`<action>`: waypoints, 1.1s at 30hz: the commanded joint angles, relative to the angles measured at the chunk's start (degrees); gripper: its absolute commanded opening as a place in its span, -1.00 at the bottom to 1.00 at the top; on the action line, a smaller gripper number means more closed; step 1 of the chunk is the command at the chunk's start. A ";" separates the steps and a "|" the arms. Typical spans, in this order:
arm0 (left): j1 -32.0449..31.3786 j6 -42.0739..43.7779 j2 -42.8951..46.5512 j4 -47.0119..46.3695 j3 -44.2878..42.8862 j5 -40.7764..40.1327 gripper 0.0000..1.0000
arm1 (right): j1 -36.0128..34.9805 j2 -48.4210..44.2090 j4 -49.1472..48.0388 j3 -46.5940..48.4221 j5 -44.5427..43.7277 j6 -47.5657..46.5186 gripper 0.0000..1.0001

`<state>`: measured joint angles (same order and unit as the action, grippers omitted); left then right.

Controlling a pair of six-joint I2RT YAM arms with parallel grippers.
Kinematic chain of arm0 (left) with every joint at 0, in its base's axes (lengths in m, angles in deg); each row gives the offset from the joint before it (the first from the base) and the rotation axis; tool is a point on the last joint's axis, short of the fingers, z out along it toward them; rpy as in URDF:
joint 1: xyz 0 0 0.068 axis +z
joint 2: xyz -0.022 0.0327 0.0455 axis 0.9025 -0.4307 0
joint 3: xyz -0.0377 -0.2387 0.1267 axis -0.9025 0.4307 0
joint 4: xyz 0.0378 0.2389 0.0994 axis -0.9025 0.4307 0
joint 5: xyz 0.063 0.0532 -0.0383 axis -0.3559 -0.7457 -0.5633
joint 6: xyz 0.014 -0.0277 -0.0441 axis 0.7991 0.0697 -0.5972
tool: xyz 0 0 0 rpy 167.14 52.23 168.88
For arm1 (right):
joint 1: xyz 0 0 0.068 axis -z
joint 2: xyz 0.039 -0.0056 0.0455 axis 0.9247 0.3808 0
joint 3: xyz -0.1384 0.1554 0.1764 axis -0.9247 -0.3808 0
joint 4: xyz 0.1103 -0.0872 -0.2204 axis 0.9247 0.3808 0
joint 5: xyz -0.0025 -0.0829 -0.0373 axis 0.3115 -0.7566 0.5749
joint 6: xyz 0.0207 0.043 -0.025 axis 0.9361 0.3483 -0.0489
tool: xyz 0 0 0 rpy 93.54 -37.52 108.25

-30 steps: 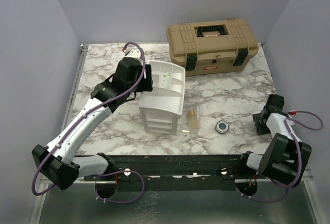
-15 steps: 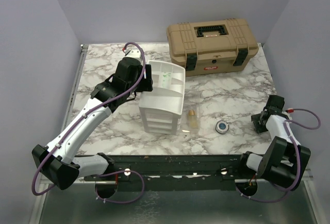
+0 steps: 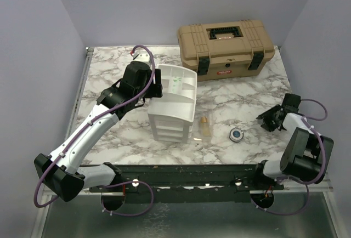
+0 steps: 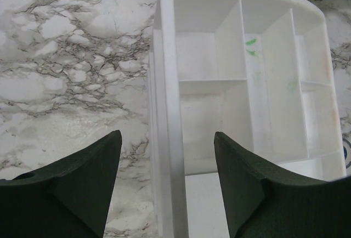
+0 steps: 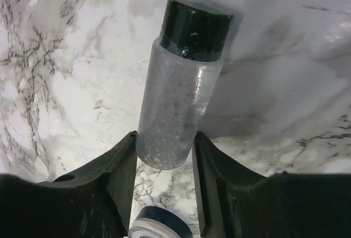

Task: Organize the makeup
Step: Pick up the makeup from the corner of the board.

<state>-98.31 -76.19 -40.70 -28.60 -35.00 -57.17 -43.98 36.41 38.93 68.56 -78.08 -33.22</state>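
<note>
My right gripper (image 3: pixel 269 121) (image 5: pixel 164 137) is shut on a small clear tube (image 5: pixel 181 101) with a black cap and holds it above the marble table, at the right side. The round blue-centred compact (image 3: pixel 236 134) lies on the table left of that gripper; its rim shows at the bottom of the right wrist view (image 5: pixel 159 228). A small clear item with a tan end (image 3: pixel 204 126) lies beside the white drawer unit (image 3: pixel 174 103). My left gripper (image 3: pixel 154 87) (image 4: pixel 167 139) is open and empty, its jaws astride the unit's left wall (image 4: pixel 164 84). Other makeup is out of view.
The drawer unit's top tray (image 4: pixel 241 79) has several empty compartments with faint green smears. A closed tan toolbox (image 3: pixel 225 47) stands at the back right. Grey walls enclose the table on three sides.
My right gripper has turned and swung left, away from the table's right edge toward the compact, with the tube in it. The left arm has not moved.
</note>
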 commanded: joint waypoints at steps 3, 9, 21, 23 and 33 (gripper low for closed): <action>0.13 -0.83 -0.12 0.08 0.94 1.15 0.39 | -8.18 4.11 3.26 1.98 0.15 -8.60 -0.11; 0.18 -0.96 0.27 -0.30 1.62 1.32 0.39 | -14.95 10.44 3.34 3.86 4.14 -10.70 -0.09; 0.10 -0.74 -0.13 -0.69 1.91 2.35 0.39 | -22.31 10.14 9.73 9.20 -0.25 -14.76 -0.05; 0.09 -0.65 0.00 -0.70 1.93 2.42 0.39 | -23.58 11.50 12.74 11.37 -7.70 -13.62 -0.02; 0.13 -0.35 0.62 -0.68 1.95 1.31 0.39 | -28.78 16.40 17.79 17.03 -19.51 -14.67 0.25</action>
<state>-98.31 -76.98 -40.70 -29.74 -33.62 -56.60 -71.83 49.77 51.68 84.58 -90.54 -46.69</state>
